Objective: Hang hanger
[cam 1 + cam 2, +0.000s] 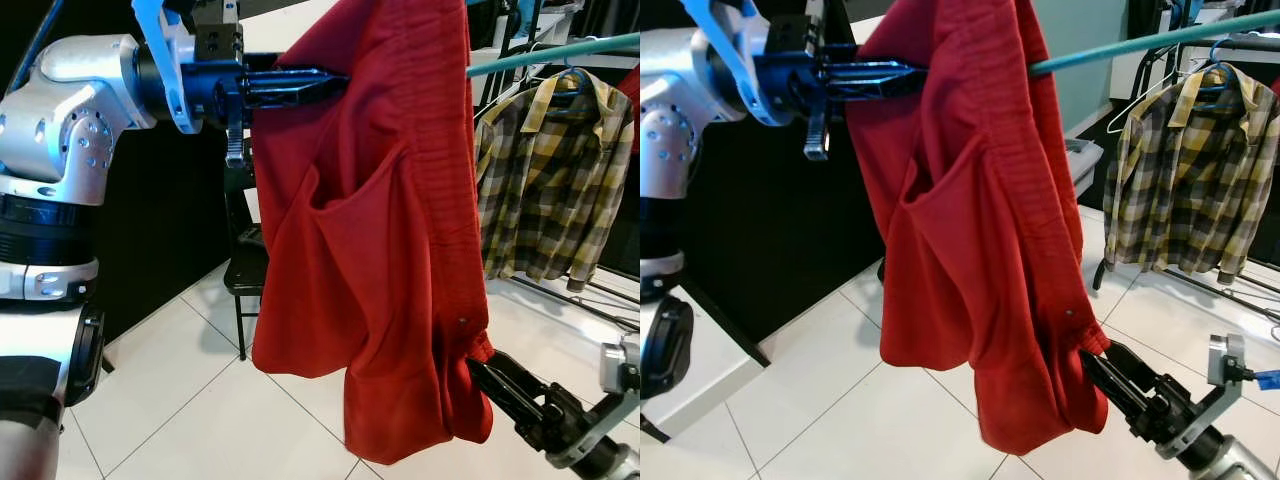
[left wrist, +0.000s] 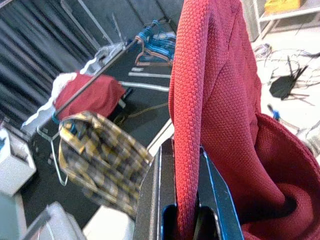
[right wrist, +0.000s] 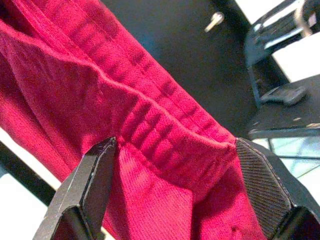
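while my left gripper (image 1: pixel 335 85) pinched the red shirt (image 1: pixel 380 230) up beside the green rail (image 1: pixel 560 52), my right gripper (image 3: pixel 175 187) gaped around its hem; it might slip off.

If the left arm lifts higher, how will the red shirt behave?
Probably floppy: the red shirt sags in folds below the left end effector. Likely light. Its hem may tug where it drapes across the right end effector.

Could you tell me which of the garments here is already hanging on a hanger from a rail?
The yellow plaid shirt, hanging on its blue hanger at the right; the red garment is held by the left end effector.
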`<state>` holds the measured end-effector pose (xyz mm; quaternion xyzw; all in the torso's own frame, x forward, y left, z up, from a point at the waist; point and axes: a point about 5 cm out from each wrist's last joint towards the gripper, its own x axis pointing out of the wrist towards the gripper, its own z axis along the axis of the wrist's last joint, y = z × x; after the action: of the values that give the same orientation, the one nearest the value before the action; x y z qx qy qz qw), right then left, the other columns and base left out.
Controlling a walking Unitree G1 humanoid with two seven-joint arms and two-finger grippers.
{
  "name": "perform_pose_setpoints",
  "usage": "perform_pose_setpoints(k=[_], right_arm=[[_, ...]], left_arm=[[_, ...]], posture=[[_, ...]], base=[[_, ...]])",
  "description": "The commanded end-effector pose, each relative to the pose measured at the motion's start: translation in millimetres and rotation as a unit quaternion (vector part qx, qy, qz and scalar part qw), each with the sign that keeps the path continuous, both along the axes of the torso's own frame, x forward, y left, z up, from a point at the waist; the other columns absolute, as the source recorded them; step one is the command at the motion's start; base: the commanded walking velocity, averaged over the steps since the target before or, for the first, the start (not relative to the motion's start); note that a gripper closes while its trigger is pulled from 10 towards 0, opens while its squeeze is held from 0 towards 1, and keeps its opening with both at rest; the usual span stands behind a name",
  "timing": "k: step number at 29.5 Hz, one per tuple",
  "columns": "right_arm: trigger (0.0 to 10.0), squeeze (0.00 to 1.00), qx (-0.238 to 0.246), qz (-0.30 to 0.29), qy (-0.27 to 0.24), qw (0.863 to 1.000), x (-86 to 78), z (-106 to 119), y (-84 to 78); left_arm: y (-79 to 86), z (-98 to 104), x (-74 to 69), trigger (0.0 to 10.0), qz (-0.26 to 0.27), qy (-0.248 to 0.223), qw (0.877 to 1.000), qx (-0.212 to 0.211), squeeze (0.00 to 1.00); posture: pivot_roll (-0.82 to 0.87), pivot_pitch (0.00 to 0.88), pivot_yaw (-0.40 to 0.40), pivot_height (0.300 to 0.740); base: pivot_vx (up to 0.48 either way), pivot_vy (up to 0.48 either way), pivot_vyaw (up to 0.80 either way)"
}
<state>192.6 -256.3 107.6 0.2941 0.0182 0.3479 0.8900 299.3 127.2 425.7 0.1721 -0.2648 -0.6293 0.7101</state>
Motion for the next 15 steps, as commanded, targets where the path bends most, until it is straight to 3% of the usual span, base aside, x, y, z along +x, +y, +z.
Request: perform_pose_setpoints(k=[1,2,4,5,6,15], right_arm=[[10.0,0.0,0.001,0.007,-0.01,1.0,1.3,3.0,5.1],[10.0,0.0,0.001,0.007,-0.01,1.0,1.3,3.0,5.1],[2.2,0.0,0.017,0.02,-0.028,0.999,5.8,9.8,8.2],[2.2,0.0,0.017,0.02,-0.028,0.999,5.8,9.8,8.2],[0.0,0.0,0.029,0.036,-0.037,0.998,8.1,14.1,11.3],[0.0,0.0,0.037,0.051,-0.041,0.997,10.7,16.2,14.6]], left_arm=[[5.9,9.6,-3.3,10.0,-0.001,-0.006,1.0,-0.025,0.0],[5.9,9.6,-3.3,10.0,-0.001,-0.006,1.0,-0.025,0.0],[4.6,11.4,-4.7,10.0,-0.004,-0.006,1.0,-0.027,0.0],[4.6,11.4,-4.7,10.0,-0.004,-0.006,1.0,-0.027,0.0],[3.2,12.0,-5.4,10.0,-0.005,-0.007,1.0,-0.027,0.0],[1.2,15.6,-5.4,10.0,-0.006,-0.008,0.999,-0.034,0.0]], posture=[[-0.08,0.0,0.136,0.74],[-0.08,0.0,0.136,0.74],[-0.08,0.0,0.139,0.74],[-0.08,0.0,0.139,0.74],[-0.07,0.0,0.136,0.74],[-0.07,0.0,0.135,0.74]], base=[[0.0,0.0,0.0],[0.0,0.0,0.0],[0.0,0.0,0.0],[0.0,0.0,0.0],[0.0,0.0,0.0],[0.0,0.0,0.0]])
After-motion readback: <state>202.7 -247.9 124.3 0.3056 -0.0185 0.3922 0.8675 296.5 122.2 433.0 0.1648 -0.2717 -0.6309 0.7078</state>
